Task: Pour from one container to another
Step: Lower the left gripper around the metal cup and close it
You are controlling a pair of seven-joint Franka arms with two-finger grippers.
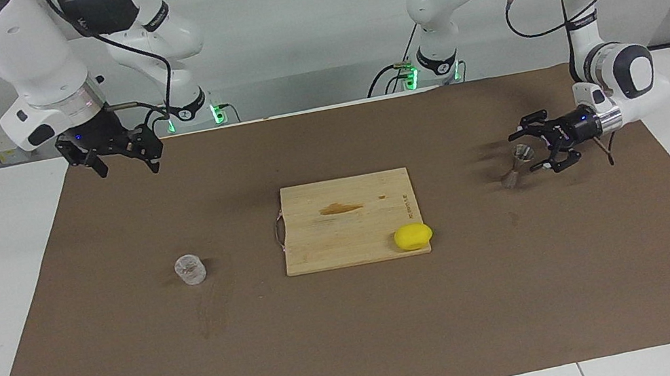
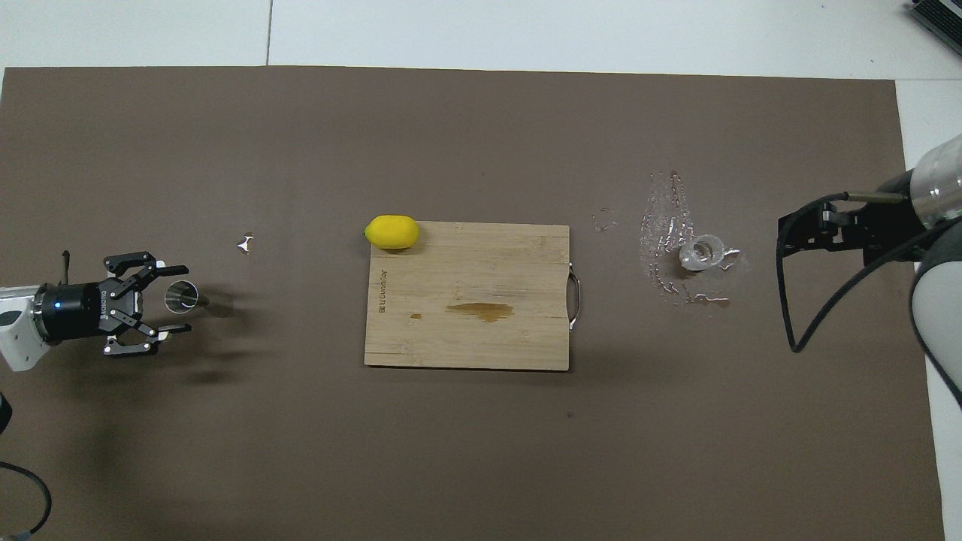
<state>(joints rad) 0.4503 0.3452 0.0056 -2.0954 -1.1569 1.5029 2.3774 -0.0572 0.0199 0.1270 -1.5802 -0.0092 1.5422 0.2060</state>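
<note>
The clear textured glass cup (image 1: 190,269) (image 2: 703,252) stands upright on the brown mat toward the right arm's end. The silvery hourglass jigger (image 1: 516,167) (image 2: 183,295) stands upright on the mat toward the left arm's end. My left gripper (image 1: 522,152) (image 2: 186,297) lies level and low, open, with one finger on each side of the jigger's upper cone and a gap to each. My right gripper (image 1: 126,166) (image 2: 808,229) is open and empty, raised over the mat at the right arm's end, apart from the glass cup.
A wooden cutting board (image 1: 349,227) (image 2: 466,338) with a brown stain lies mid-table. A yellow lemon (image 1: 413,236) (image 2: 391,231) sits at its corner farthest from the robots. Wet spill marks (image 2: 665,225) lie on the mat beside the glass cup.
</note>
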